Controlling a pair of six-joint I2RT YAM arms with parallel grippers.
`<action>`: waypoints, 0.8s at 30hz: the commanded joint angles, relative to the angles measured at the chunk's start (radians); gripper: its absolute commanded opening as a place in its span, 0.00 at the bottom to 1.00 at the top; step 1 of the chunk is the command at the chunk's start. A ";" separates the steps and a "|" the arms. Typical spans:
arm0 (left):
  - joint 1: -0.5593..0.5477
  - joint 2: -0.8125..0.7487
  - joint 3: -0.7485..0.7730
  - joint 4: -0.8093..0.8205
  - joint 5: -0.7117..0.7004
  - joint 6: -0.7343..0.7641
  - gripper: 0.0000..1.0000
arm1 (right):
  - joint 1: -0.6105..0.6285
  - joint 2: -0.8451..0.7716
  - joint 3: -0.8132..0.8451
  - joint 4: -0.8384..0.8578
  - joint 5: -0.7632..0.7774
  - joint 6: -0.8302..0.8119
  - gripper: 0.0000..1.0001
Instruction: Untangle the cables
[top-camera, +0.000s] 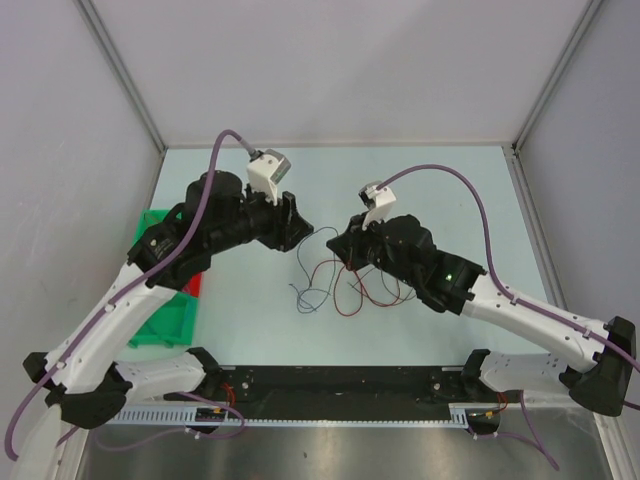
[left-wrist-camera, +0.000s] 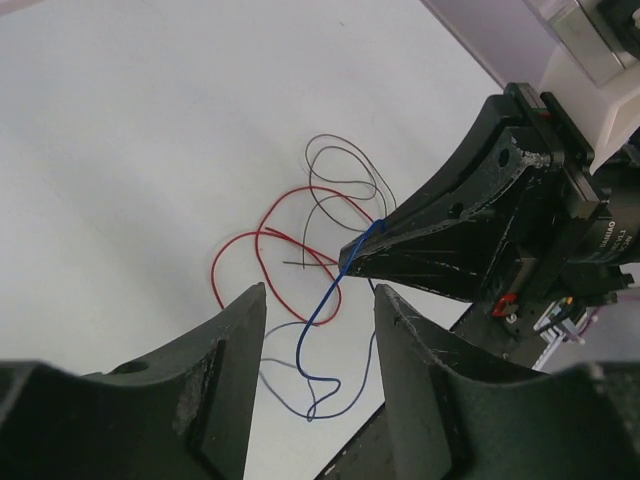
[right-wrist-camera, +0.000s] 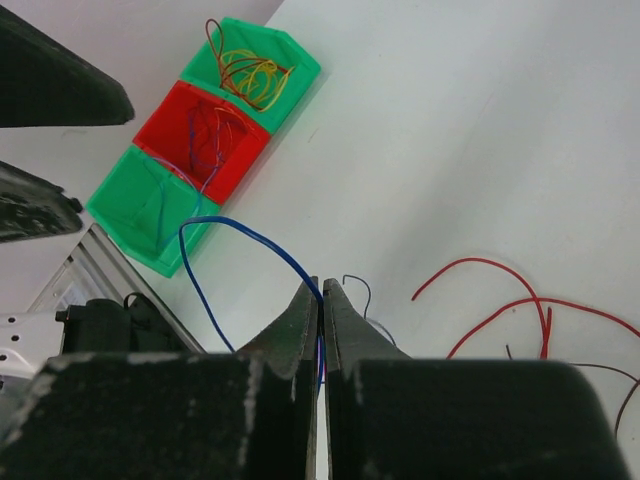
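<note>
Top external view shows the pale desk (top-camera: 240, 300) with both arms reaching toward its middle. At the left edge sit the sorting bins (right-wrist-camera: 200, 130) — two green with a red one between — already holding coiled wires: yellow in the far green one, red and purple in the red one.

Between the arms lies the loose tangle of cables (top-camera: 335, 285), red and dark loops sprawled on the desk just below the two grippers. The right gripper (right-wrist-camera: 322, 300) has its jaws clenched on a blue cable (left-wrist-camera: 320, 330); the wire runs out of the tip, arcs toward the bins and also trails down into the pile. The left gripper (left-wrist-camera: 320, 300) hangs just beside it, jaws released and parted, nothing between them, with the blue cable hanging in the gap ahead of them.

The step in hand looks like freeing the blue cable from the red ones. To do it well, the left jaws should close on the blue wire a little below the right tip, where it hangs clear of the red loops (left-wrist-camera: 270, 245), not down in the crossing. Then the two arms should draw apart slowly — if red strands lift with it, ease off and re-grip rather than tug. The wire is very thin, so the pinch should land squarely between the jaws.
</note>
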 joint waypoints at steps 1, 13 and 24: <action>-0.001 0.014 0.000 0.024 0.101 0.051 0.52 | 0.012 -0.012 0.048 0.018 0.011 -0.022 0.00; -0.041 0.101 -0.012 0.044 0.126 0.119 0.43 | 0.015 -0.040 0.048 0.015 -0.001 -0.026 0.00; -0.061 0.117 -0.001 0.041 0.003 0.084 0.00 | 0.018 -0.044 0.048 0.004 0.002 -0.029 0.13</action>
